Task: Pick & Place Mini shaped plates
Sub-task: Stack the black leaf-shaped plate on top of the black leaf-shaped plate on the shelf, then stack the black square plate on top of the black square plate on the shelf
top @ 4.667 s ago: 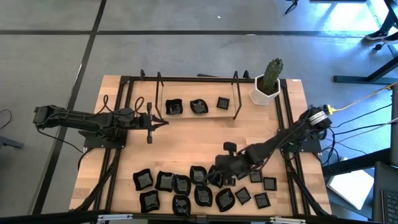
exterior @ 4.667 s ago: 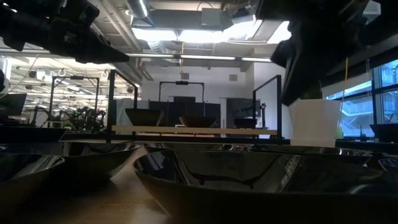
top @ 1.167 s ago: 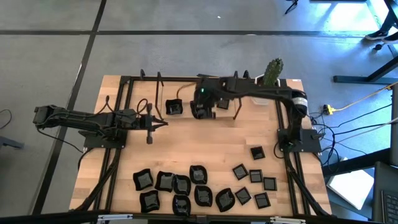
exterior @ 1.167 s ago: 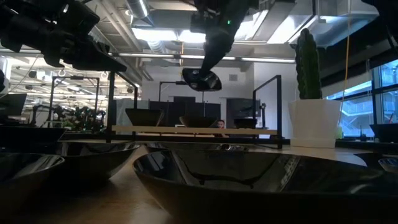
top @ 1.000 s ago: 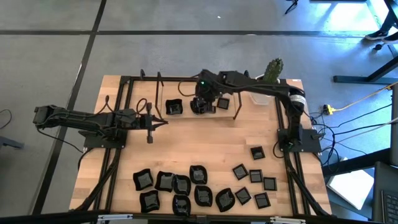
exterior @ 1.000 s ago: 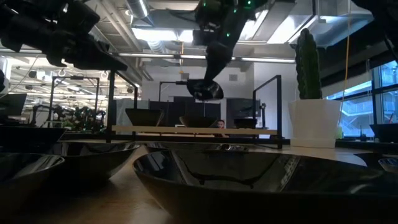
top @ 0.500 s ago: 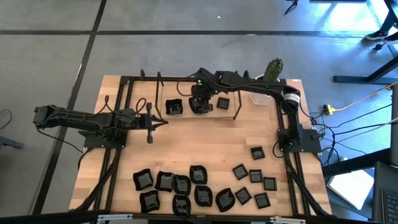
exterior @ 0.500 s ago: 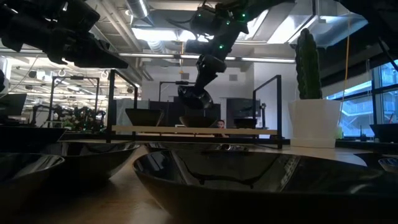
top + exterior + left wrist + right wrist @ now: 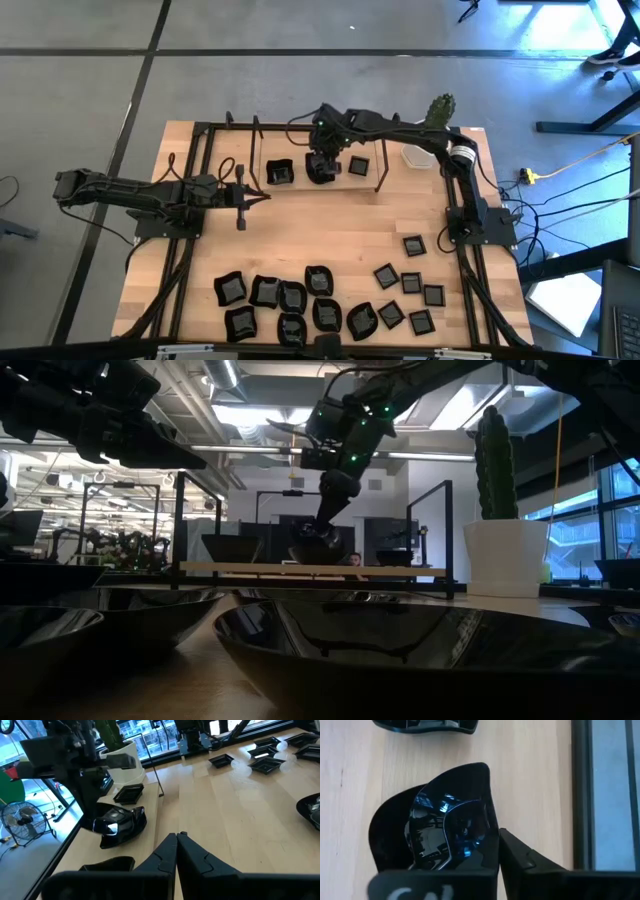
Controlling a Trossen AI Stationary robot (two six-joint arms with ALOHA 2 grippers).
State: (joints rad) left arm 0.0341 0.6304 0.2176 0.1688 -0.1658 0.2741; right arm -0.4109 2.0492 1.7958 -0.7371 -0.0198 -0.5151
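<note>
Mini shaped plates, glossy and black, lie in a cluster (image 9: 300, 305) near the table's front edge, with flat square ones (image 9: 405, 285) to their right. On the wooden board (image 9: 310, 569) of the far rack rest a wavy plate (image 9: 279, 172) and a small square one (image 9: 357, 166). Between them my right gripper (image 9: 322, 165) is shut on a rounded leaf-like plate (image 9: 445, 825), low over the board. My left gripper (image 9: 265, 197) hovers shut and empty at the table's left. My right gripper pinches the leaf-like plate's rim (image 9: 490, 842) between its two fingers. One finger (image 9: 520, 860) shows outside the rim; the plate hides the tip of the other. The fingers slant down from above. The plate (image 9: 120, 822) sits tilted, its lower side down at the board, apparently on another plate.
A white pot with a green cactus (image 9: 430, 135) stands at the far right, beside the rack's black uprights (image 9: 380, 150). Black frame rails (image 9: 185, 230) run along both sides of the table. Bare wood (image 9: 330, 235) lies between the rack and the near plates.
My right gripper has sunk toward the rack's board with the leaf-like plate. The plate hung well above the board and is now down at the board's middle, between the two other plates.
</note>
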